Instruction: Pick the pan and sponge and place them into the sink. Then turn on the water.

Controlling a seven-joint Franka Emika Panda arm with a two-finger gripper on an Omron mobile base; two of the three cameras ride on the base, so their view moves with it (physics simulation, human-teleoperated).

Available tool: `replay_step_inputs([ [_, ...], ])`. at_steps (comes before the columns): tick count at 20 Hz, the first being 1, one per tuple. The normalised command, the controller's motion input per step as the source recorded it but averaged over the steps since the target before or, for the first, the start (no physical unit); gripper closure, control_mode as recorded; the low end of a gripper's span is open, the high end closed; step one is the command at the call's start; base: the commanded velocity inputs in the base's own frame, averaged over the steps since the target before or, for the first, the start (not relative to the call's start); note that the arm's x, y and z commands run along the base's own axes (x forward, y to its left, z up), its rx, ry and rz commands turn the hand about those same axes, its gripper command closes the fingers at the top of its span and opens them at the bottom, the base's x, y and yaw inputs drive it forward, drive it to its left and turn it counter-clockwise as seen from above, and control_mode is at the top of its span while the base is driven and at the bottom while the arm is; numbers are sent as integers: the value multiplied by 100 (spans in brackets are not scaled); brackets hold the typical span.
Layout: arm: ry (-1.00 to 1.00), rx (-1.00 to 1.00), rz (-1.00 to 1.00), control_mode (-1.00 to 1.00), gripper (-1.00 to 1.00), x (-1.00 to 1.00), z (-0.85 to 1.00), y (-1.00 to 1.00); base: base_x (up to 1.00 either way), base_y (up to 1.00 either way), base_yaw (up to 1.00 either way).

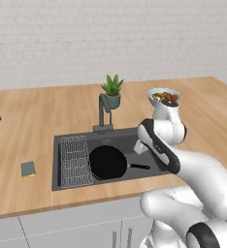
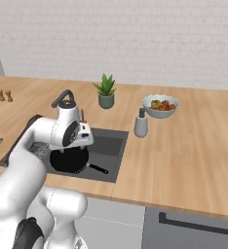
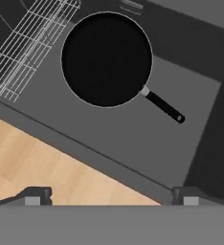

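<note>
Down in the sink (image 1: pixel 57 164), beside the wire rack (image 1: pixel 75 161), the pan (image 1: pixel 107 162) already lies flat. Above it the gripper (image 3: pixel 111 195) hangs spread wide, holding nothing. Next, I'd judge, comes the sponge (image 1: pixel 28 169), far left on the counter (image 1: pixel 38 121).

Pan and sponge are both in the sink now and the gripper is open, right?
Not quite. The pan is in the sink, but the sponge lies on the counter beside it, as the left base view shows. The gripper is open.
</note>
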Motion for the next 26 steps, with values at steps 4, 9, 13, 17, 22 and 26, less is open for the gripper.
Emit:
replay_step_inputs([
  [4,0,7,-28,-100,-100,-66,15,35,0,0,0],
  [9,-3,0,-17,-100,-100,-23,15,54,0,0,0],
  [13,-1,0,0,-100,-100,-8,18,40,0,0,0],
  [17,0,0,0,-100,-100,0,24,58,0,0,0],
  [22,0,0,0,-100,-100,5,30,76,0,0,0],
  [26,0,0,0,-100,-100,21,26,78,0,0,0],
])
